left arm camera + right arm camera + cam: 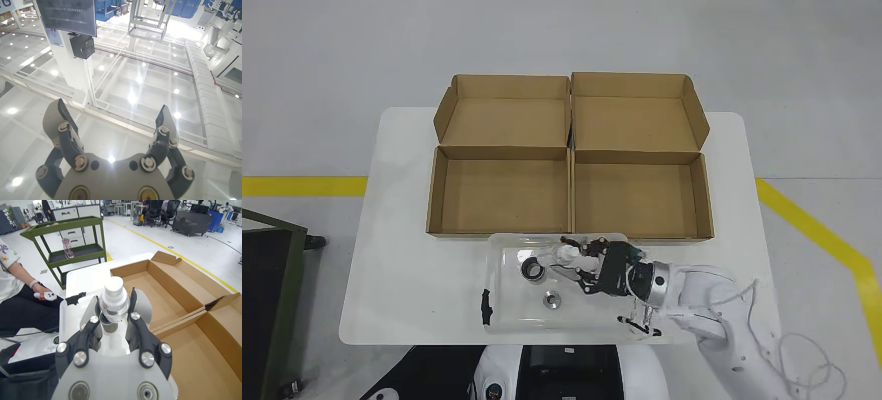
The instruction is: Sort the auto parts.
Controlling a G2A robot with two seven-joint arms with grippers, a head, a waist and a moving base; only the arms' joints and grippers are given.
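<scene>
Nothing here can be read for certain. The dark screen (66, 17) carries two lines of pale characters, too small to make out. The poster (55, 37) just below the screen bears print that is equally unreadable.

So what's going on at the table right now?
The right gripper has its fingers shut on a white-and-clear part over the clear tray, where a dark ring and a small metal piece lie. Both cardboard boxes behind it are empty, so nothing looks sorted yet. The left gripper is open, pointing up at the ceiling.
</scene>
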